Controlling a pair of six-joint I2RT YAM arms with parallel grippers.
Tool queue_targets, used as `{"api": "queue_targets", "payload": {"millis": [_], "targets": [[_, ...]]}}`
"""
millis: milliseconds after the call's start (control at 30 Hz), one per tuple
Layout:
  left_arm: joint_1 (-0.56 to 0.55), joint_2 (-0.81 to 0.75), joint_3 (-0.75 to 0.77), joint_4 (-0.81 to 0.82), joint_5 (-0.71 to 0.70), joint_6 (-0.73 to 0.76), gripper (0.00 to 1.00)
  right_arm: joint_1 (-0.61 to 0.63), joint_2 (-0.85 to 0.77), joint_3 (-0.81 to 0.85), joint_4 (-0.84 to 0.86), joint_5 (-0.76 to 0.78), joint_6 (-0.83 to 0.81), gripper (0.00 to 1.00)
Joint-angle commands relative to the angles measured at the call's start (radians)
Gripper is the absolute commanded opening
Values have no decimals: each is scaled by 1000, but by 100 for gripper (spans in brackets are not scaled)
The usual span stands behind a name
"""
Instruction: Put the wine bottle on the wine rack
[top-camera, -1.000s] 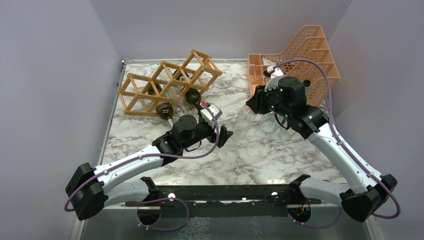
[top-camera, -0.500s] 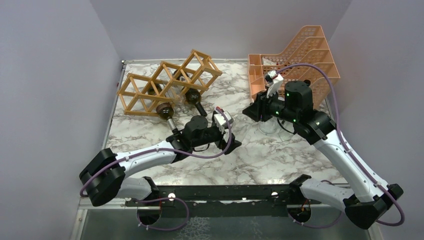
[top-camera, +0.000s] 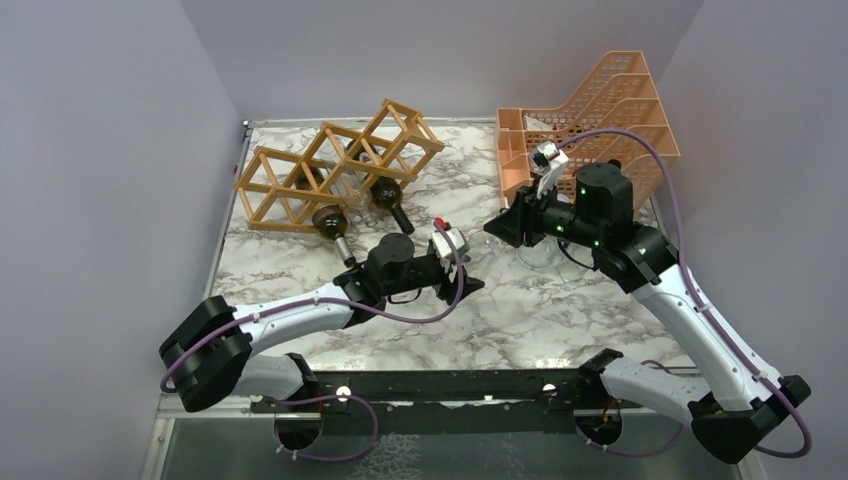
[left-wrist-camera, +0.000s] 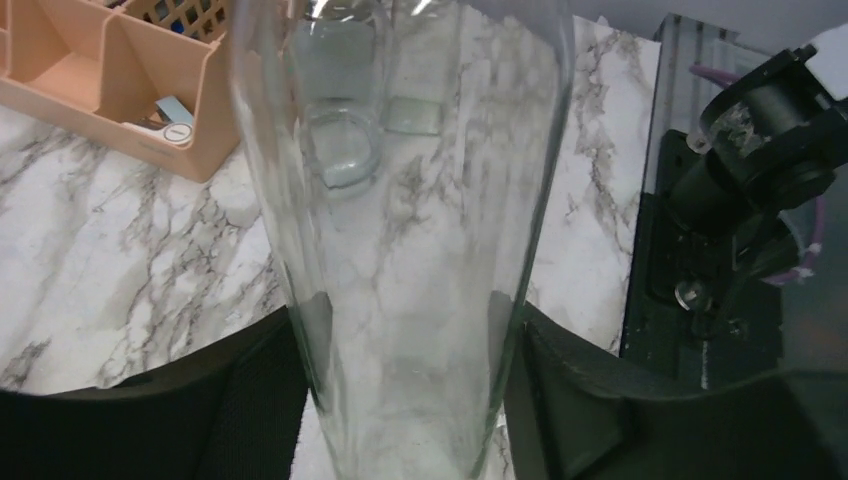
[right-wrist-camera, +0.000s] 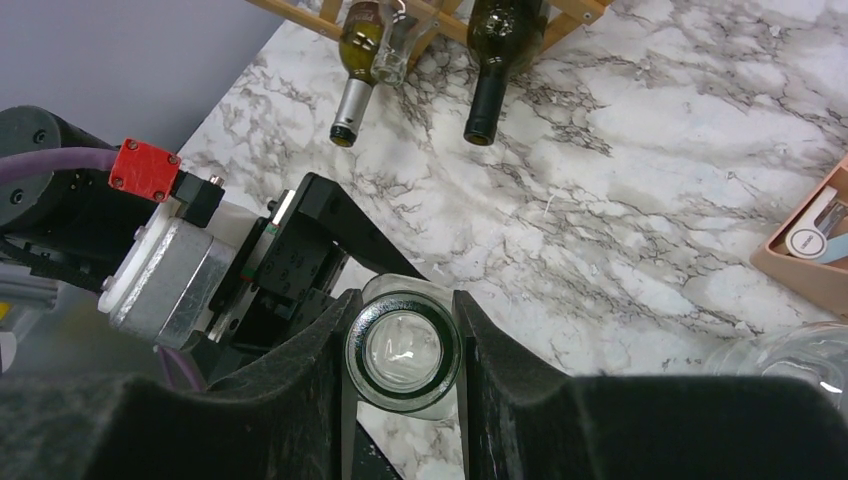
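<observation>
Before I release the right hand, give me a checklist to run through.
1. Neck of the clear wine bottle clamped by the right hand: ok.
2. Its body pinched on both sides by the left hand: ok.
3. Left grip firm enough to carry alone: cannot tell.
4. Empty cells in the wine rack: ok.
5. Approach clear of the dark bottles jutting from it: cannot tell.

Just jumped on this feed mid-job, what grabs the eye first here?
A clear wine bottle is held mid-table between both arms: the right end effector pinches its neck, the left end effector clasps its body. Back left sits the wooden wine rack, dark bottles in it; a peach mesh organiser stands back right.
</observation>
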Motion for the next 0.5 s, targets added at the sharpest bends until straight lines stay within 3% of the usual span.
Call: {"api": "queue_targets", "payload": {"millis": [0,100,133,167,300,467], "targets": [[-4,2,-2,48,42,53,55,0,-34,15,34,-78,17,1],[-4,-7,5,48,24,102,28,0,-37,22,19,-78,19,4],[-4,-11,10,48,22,124,7,-1,-38,25,11,-73,17,10],[-4,-15,14,48,2,145,0,0,-42,26,1,-64,17,21],[-4,-33,34,48,-37,273,0,-1,-64,35,-35,-17,-8,56],[-4,-51,64,47,-47,520,0,0,-97,66,-86,32,-42,70]]}}
